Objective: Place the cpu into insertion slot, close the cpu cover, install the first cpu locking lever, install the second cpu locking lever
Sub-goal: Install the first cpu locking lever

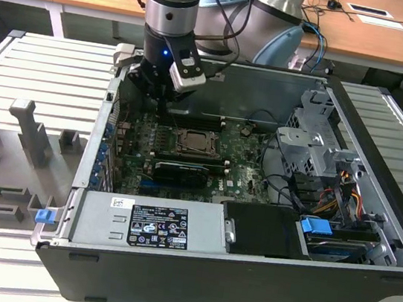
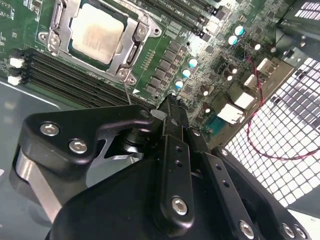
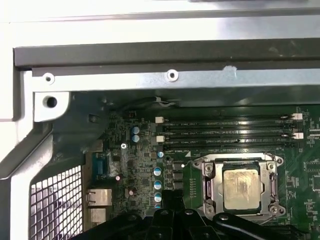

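Exterior view: slatted table (image 1: 40, 68), desks (image 1: 382, 41) behind | second wrist view: pincer (image 2: 169, 106) together

No text was legible. Black label (image 1: 157, 226) w/ white print & cert-type symbols sat on the power supply cover (image 1: 94, 220), well away from the gripper (image 1: 161, 99). White barcode sticker (image 1: 123, 203) just beside it, unreadable. Tiny white silkscreen (image 3: 179, 151) ran by the memory slots (image 3: 225, 132) near the gripper, too small to read. White triangle mark (image 2: 136, 91) on the motherboard (image 2: 165, 55), close by the gripper.
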`<state>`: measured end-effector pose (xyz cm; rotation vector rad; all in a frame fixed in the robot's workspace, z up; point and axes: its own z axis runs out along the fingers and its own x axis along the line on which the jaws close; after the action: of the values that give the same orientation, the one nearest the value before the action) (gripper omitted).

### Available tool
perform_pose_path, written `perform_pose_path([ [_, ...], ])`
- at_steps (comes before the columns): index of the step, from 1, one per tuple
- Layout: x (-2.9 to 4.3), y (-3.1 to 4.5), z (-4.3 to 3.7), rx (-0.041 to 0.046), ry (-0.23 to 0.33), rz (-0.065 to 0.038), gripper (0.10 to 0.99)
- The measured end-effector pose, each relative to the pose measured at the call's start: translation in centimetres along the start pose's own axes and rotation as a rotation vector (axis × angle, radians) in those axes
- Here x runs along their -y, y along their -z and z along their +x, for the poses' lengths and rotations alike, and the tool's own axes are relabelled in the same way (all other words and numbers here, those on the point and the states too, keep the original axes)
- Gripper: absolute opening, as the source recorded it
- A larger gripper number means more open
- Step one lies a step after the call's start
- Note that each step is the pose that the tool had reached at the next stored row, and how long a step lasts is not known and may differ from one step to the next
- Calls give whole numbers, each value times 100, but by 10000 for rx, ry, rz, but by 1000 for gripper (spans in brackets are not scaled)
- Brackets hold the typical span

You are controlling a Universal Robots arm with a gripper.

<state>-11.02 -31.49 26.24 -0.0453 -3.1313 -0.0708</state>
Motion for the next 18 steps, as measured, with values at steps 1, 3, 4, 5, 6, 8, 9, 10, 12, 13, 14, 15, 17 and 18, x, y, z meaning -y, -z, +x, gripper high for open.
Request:
perform_pose_path([
  [1,-11,-4,1,0,1,-5,106],
  [3,-36,-13,6,0,1,-17,106],
  [4,-43,-15,8,0,1,-19,106],
  [5,-52,-18,10,0,0,-20,106],
  [6,-66,-22,12,0,0,-22,106],
  [8,-82,-28,14,1,0,-24,106],
  [9,-88,-31,15,0,0,-25,106],
  [10,-95,-33,15,0,0,-24,106],
  [12,-111,-38,15,-1,0,-24,106],
  [13,-124,-42,16,0,0,-25,106],
  [14,-134,-45,16,0,1,-24,106],
  [15,-148,-49,16,-1,1,-24,106],
  [17,-165,-54,17,0,0,-24,106],
  [18,-176,-57,17,-1,1,-25,106],
])
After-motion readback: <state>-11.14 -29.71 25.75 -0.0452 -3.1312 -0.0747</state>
